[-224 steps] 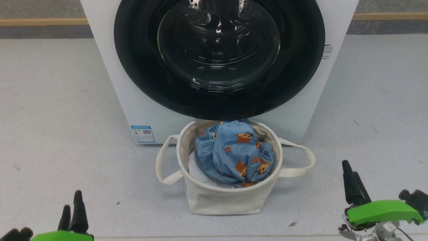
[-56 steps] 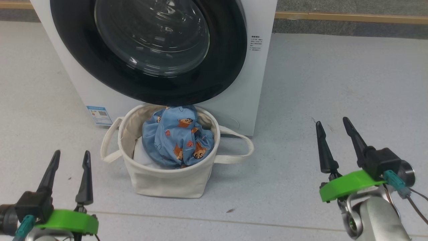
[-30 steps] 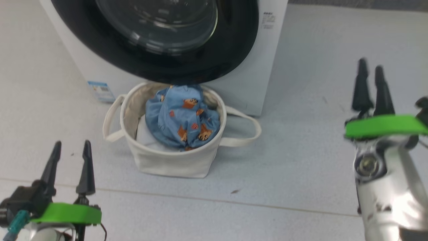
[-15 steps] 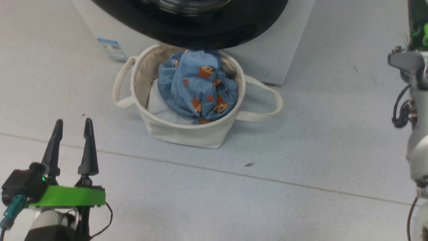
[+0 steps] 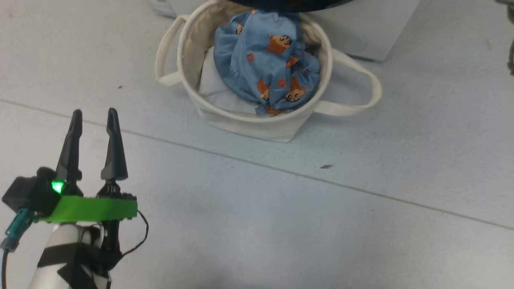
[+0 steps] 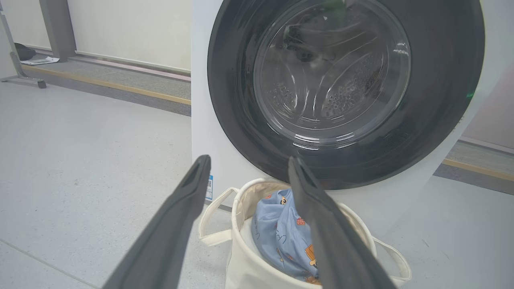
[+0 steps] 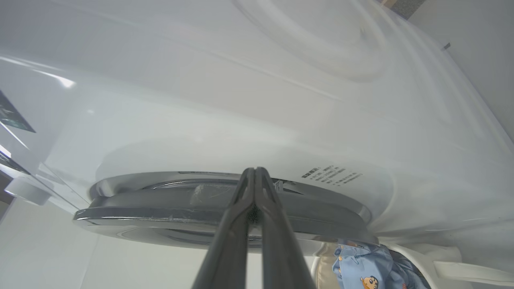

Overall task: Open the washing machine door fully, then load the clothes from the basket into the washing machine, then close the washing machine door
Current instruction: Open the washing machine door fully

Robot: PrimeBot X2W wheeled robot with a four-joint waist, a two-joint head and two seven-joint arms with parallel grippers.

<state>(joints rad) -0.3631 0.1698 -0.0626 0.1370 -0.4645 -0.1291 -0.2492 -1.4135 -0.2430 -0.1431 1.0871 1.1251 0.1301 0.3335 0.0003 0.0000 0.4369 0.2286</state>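
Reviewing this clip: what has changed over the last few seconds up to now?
The right gripper, open two seconds ago, rose toward the big white washing machine and is now shut, tips by the edge of the round black-rimmed glass door. The head camera tilted down. Unchanged: left gripper open, door closed, light blue cartoon-print clothes in the round cream canvas basket.

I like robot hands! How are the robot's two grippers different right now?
The left gripper is open; the right gripper is shut. The left sits away from the basket; the right points at the edge of the washing machine door. Both have long dark fingers.
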